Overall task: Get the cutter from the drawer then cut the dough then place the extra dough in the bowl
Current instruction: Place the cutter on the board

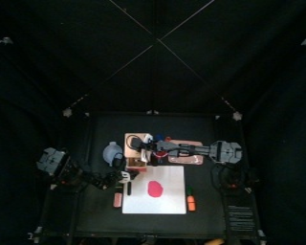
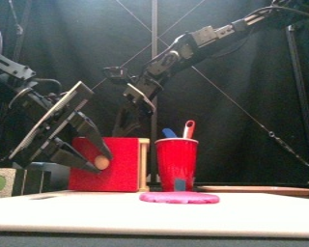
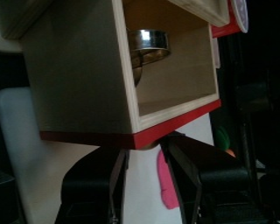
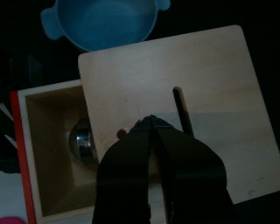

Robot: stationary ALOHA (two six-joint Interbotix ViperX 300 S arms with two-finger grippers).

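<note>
Find cutter [image 3: 150, 39] inside drawer [image 3: 78, 79], pulled out of box [image 4: 195, 87]. Note right end effector [image 4: 150, 129] shut, empty, over box top just beside drawer (nearer to cutter). Note left end effector [image 3: 146, 157] narrowly open, empty, at drawer's end away from box.

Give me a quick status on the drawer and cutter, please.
Right gripper shut, over the box top. Left gripper at the drawer front. Drawer open, cutter inside, not yet picked. Nothing blocking it.
</note>
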